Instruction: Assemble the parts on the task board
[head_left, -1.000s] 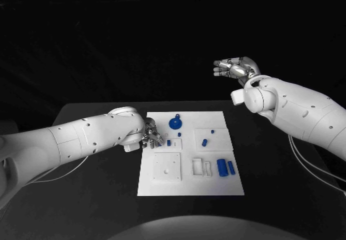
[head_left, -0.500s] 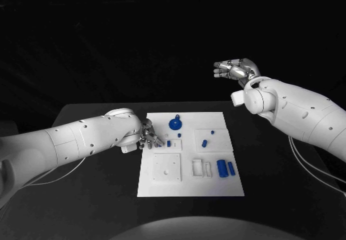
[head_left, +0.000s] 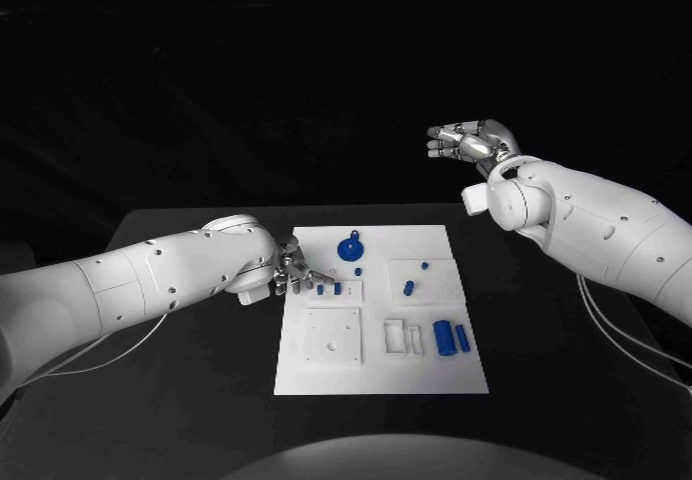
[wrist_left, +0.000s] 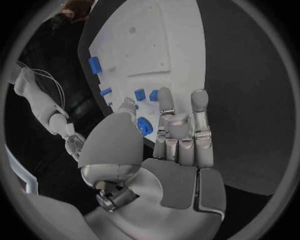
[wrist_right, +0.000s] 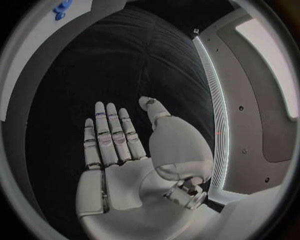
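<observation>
- Setting: a black bench (head_left: 188, 400) against a dark, unlit background, with the white task board (head_left: 378, 372) lying flat near the bench's middle.
- Parts: a round blue piece with a stem (head_left: 351, 246) stands near the board's far edge; two small blue pegs (head_left: 329, 289) stand in a pocket just beside the left hand; two blue cylinders (head_left: 451, 338) lie side by side on the board's right part, toward the robot.
- Left hand (head_left: 293, 277): low at the board's left edge, fingers (wrist_left: 199, 106) partly curled; the wrist view shows nothing between them, and the fingertips reach toward the small pegs.
- Right hand (head_left: 469, 141): raised well above and beyond the bench, well apart from the board, holding nothing — the fingers lie close alongside one another with the thumb out to the side.
- Risk: the pegs are small and stand close together, so a fingertip aimed at one could knock or tip its neighbour.
- Risk: the hand sits at the board's rim — a sideways push there could shift the whole board, which would throw off every later placement.
</observation>
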